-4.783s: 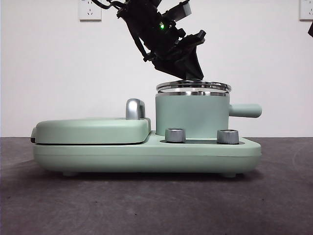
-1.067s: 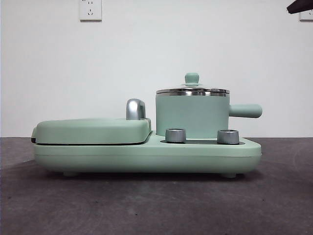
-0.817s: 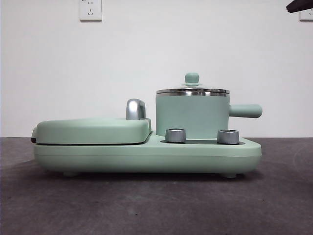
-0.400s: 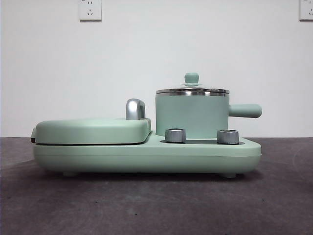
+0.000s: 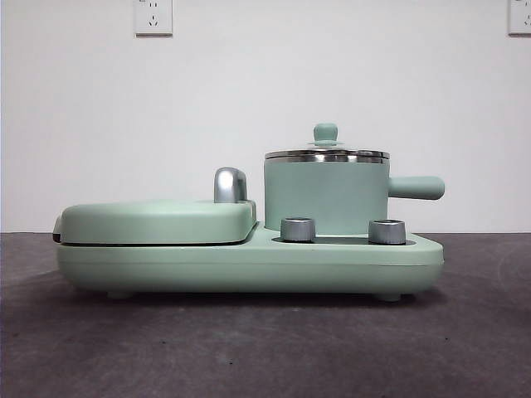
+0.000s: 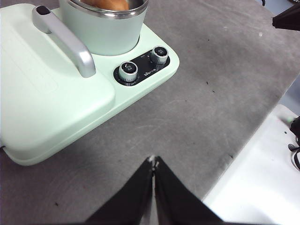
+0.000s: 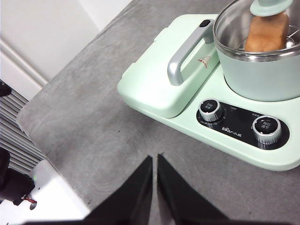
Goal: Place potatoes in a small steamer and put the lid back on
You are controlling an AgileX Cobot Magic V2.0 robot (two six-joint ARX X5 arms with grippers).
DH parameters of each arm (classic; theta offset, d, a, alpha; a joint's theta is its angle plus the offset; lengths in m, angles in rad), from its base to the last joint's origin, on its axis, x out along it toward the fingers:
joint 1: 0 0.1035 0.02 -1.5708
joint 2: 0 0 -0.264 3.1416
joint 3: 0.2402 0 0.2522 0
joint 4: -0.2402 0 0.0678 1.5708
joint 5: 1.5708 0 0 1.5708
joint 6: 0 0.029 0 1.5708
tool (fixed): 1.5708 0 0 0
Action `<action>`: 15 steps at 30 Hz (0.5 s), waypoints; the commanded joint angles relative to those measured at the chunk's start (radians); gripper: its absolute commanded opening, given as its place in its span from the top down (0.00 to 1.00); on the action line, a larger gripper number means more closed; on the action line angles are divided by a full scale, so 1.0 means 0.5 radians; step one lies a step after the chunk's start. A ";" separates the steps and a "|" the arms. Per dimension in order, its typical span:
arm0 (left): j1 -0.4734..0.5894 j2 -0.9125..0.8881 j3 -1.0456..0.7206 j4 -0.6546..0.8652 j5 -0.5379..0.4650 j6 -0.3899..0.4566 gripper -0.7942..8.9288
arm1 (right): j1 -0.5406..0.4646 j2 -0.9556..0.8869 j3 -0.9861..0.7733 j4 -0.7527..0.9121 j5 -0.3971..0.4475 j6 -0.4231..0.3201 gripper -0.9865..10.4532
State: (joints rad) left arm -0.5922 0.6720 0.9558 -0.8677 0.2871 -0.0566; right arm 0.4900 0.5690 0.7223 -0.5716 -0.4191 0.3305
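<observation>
The small steamer (image 5: 325,196) stands upright on the right half of a mint-green cooking appliance (image 5: 249,264), its stubby side handle (image 5: 416,187) pointing right in the front view. The lid (image 5: 326,152) sits level on the steamer's steel rim, with its green knob (image 5: 325,133) on top. Through the glass, the right wrist view shows the bread (image 7: 267,32) lying inside the pot (orange-brown, under the knob); the left wrist view catches only a sliver of it at the rim (image 6: 107,3). Beside the steamer, the flat griddle cover (image 5: 156,220) lies closed, its chrome handle (image 5: 230,184) rising next to the pot wall. Two steel dials (image 5: 298,229) sit on the appliance's front ledge below the steamer. The appliance rests on a dark grey tabletop (image 5: 265,348). The left end effector (image 6: 153,164) hovers over bare tabletop well apart from the appliance, its jaws pressed together and holding nothing. The right end effector (image 7: 155,159) likewise hangs clear of the appliance, its jaws together and empty.
</observation>
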 commanded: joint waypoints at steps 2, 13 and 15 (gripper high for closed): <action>0.026 -0.039 -0.018 0.067 0.003 -0.015 0.91 | 0.011 0.008 0.008 0.021 0.001 0.003 0.90; 0.774 -0.740 -0.970 1.016 0.001 -0.015 0.91 | 0.011 0.008 0.008 0.021 0.001 0.003 0.90; 0.909 -0.880 -1.198 1.176 -0.003 -0.018 0.91 | 0.011 0.008 0.008 0.021 0.001 0.003 0.90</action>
State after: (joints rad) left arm -0.1547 0.2512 0.4053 -0.3187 0.2855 -0.0570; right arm 0.4900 0.5690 0.7223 -0.5716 -0.4191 0.3305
